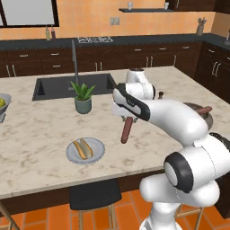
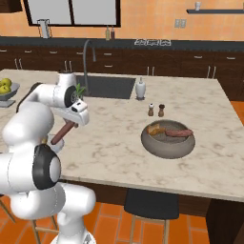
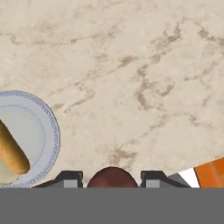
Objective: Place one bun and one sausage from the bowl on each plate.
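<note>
I had the gripper (image 1: 127,120) pinching a sausage (image 1: 126,130) at frame centre, above the bench (image 1: 40,130). The plate (image 1: 98,152) at lower left already carried a bun (image 1: 83,148); the bowl (image 2: 167,144) held more, so the second plate's share remained.

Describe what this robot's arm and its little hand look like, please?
The arm is made of thick, rounded, glossy white segments, linked by dark, nearly black rings at the joints. It rises from a bulky white base. The gripper ends in two small dark fingers with grey, squared tips. No loose cables or markings show.
</note>
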Robot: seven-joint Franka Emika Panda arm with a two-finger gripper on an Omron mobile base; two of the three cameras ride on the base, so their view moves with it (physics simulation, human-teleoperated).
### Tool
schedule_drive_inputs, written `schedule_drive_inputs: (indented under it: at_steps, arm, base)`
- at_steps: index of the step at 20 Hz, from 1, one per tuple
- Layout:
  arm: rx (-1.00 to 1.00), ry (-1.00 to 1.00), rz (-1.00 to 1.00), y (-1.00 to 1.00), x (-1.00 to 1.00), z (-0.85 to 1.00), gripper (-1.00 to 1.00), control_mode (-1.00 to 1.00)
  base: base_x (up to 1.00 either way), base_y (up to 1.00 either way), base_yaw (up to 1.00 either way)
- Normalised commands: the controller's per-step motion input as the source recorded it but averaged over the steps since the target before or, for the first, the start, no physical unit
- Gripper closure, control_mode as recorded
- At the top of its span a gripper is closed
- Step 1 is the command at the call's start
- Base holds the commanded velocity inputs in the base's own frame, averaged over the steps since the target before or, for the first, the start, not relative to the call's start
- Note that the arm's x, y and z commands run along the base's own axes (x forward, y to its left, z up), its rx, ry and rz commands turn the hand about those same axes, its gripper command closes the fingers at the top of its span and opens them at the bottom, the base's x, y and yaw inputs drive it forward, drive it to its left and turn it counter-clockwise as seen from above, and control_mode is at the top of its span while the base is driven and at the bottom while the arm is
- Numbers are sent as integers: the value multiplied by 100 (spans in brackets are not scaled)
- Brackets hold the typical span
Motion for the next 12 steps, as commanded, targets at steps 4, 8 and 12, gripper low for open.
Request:
schedule_drive_inputs:
  at_steps: [4,8,12]
  arm:
    - [5,-2,14,70,45,-41,100,-100]
    - [0,0,9,65,51,-33,100,-100]
    - [0,-10,10,53,18,-23,100,-100]
  base:
    - [0,0,0]
    - [0,0,0]
    - [0,0,0]
